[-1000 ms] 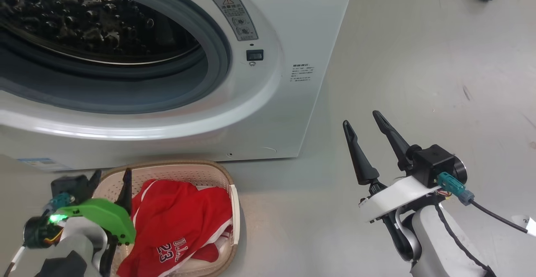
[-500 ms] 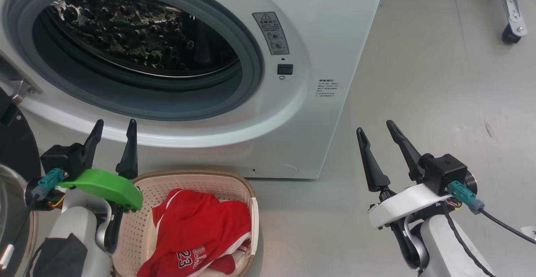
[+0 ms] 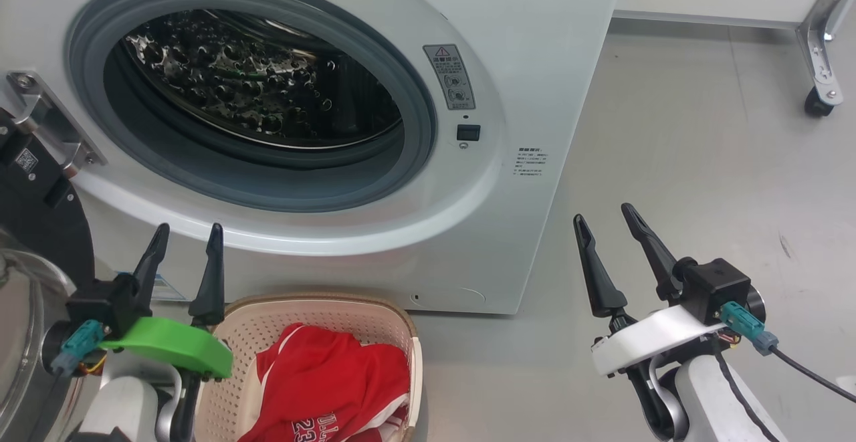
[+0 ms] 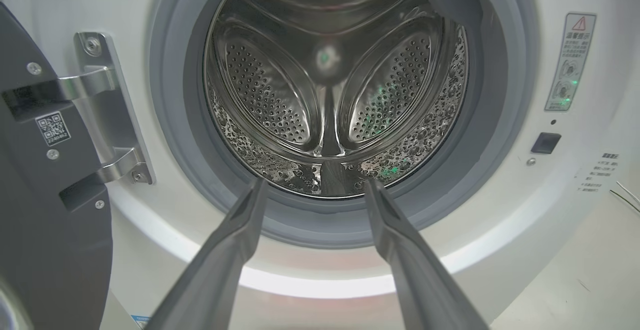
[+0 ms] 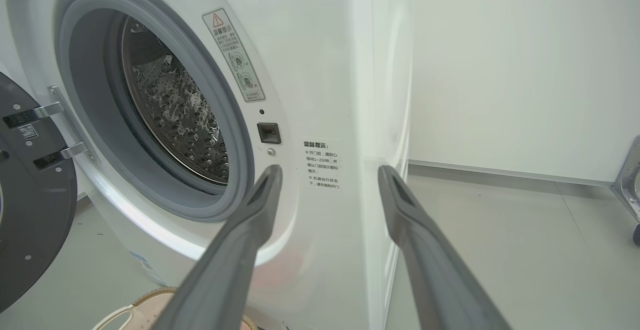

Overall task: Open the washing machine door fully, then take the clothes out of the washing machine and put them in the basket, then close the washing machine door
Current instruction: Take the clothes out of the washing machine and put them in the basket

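Head view looks down on the washing machine (image 3: 535,61), a white front-loader standing on the pale floor (image 3: 702,161), with its studded steel drum (image 3: 254,87) open to sight inside the grey rubber ring (image 3: 414,121). The washing machine door (image 3: 40,228) is swung wide on its metal hinge (image 3: 47,121) at that view's left edge, showing its dark inner face and a slice of the glass bowl. The basket (image 3: 321,305) sits on the floor just in front of the machine, below the opening. The clothes (image 3: 334,375) lie piled inside it, red with white trim, the number 23 partly cut off by the bottom edge. The left claw (image 3: 189,228) hangs beside the basket's left rim, fingers apart and holding nothing, tips up near the lower lip of the opening. The right claw (image 3: 602,212) hovers over bare floor well to the right of the basket, past the machine's front corner, its fingers likewise spread and empty. Left wrist view looks between the parted fingers straight at the drum's perforated back wall. Right wrist view looks along the machine's front, past the warning sticker (image 5: 234,55) and the dark latch slot (image 5: 268,133).
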Motion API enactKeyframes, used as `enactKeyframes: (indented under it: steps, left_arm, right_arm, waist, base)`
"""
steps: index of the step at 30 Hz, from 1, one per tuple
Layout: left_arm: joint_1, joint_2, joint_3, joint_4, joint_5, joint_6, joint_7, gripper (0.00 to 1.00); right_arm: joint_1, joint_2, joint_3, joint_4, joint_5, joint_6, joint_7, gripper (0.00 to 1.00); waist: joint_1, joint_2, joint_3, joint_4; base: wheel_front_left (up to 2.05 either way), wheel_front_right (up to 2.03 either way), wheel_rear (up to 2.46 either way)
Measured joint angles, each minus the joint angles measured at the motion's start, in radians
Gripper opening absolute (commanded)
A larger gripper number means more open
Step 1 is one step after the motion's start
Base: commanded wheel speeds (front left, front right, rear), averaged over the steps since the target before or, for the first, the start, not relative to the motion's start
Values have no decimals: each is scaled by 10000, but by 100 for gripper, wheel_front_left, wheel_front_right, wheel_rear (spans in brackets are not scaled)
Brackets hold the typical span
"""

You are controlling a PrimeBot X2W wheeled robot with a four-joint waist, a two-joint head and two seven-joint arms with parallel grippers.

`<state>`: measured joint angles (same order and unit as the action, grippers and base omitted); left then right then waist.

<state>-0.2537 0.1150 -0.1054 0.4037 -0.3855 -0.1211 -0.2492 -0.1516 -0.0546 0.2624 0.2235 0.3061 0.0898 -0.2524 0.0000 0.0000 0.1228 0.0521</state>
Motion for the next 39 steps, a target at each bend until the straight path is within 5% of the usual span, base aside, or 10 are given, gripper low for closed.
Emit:
enactKeyframes:
  steps: [39]
  left_arm:
    - [1768, -299, 140, -1960, 443, -4, 0, 100]
  right_arm:
    - [590, 52, -382, -408, -2, -48, 0, 100]
  waist:
    - [0, 0, -258, -280]
  base:
    - [0, 0, 0]
